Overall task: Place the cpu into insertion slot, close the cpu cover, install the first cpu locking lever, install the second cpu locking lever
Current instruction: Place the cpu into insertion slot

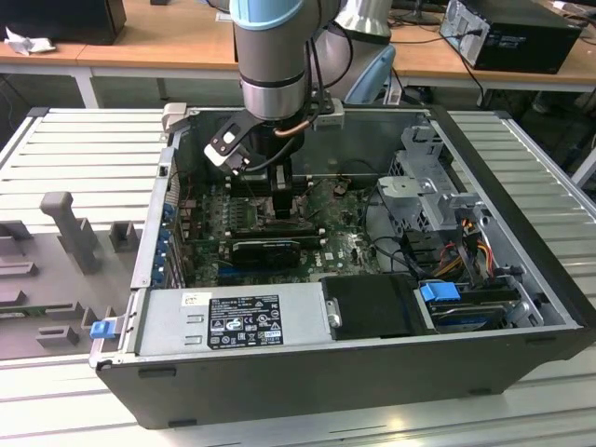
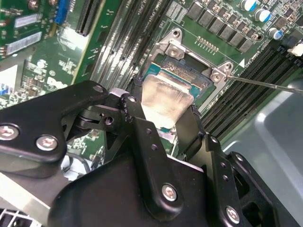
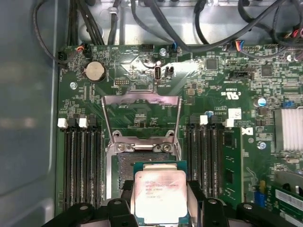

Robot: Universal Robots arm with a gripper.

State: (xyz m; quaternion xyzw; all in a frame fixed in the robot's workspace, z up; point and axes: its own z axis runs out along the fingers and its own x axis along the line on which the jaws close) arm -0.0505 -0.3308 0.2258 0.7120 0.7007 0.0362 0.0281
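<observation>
We hold the cpu [image 3: 160, 194] clamped in our gripper [image 3: 161, 208] just over the insertion slot [image 3: 142, 165], the cpu cover [image 3: 141, 99] raised open, so apparently all four steps remain.

Grey arm [image 1: 272, 70], blue cap [image 1: 270, 11], black screwed tool [image 2: 163, 113]

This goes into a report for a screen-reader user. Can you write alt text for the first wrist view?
The gripper holds the cpu, silvery face up, over the insertion slot in a green circuit board. The cpu cover, hinged at one edge of the slot, stands open, and long black memory slots run along both sides.
</observation>
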